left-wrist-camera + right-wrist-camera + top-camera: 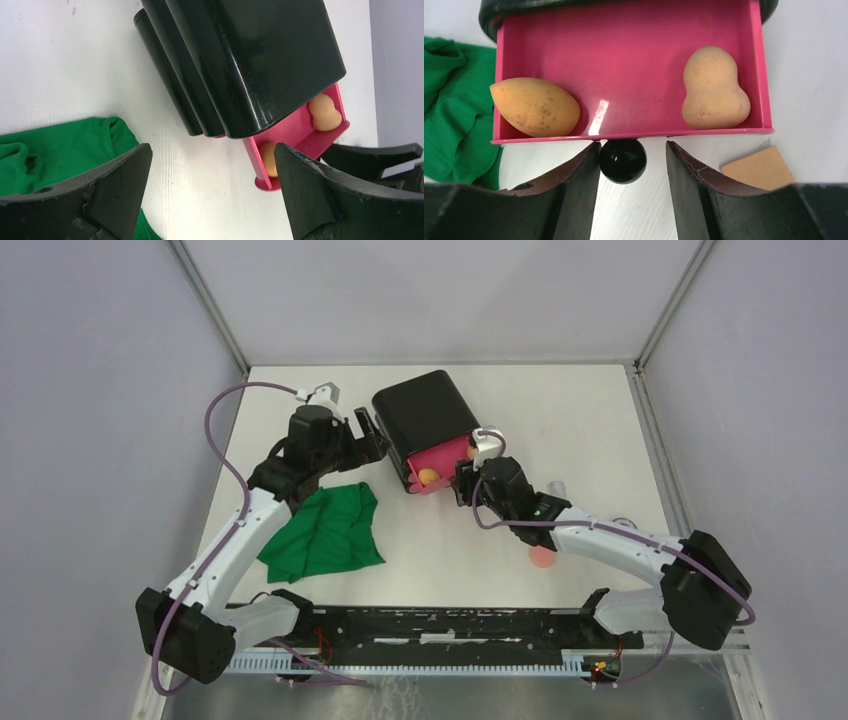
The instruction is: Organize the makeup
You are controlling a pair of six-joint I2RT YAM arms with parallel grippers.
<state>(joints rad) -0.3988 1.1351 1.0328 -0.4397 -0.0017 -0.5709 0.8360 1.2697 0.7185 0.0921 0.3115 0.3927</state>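
Black box [425, 415] lies on the white table [600, 420], towards the far side. Its pink drawer [624, 55] is pulled out towards the arms, and the box body covers the rear of the drawer.

Drawer contents:
- Teardrop sponge [535, 107], orange, on its side in the left front corner against the front wall.
- Gourd-shaped sponge [715, 90], orange, at the right side with its wide end near the front wall.
- The two are well apart, with bare drawer floor between them.

Right pincer [632, 152] is at the drawer front, with the black knob [622, 161] between its fingers. The jaws are parted. The left finger is at or touching the knob, and table shows between the knob and the right finger, so there is no clamp on it.

Left pincer [212, 185] is just beside the left side of the box. Its jaws are wide apart with only bare table between them. In its own view, its right finger cuts across the near corner of the drawer.

Surroundings:
- Green cloth [325, 530], crumpled, lies left of the drawer, near it and beside the left forearm.
- Tan square pad [758, 169] lies flat on the table just right of the right pincer, outside the drawer.
- Pink round puff [542, 558] is on the table, half hidden under the right forearm.
- Small pale item [560, 486] sits beyond the right wrist and is too small to identify.
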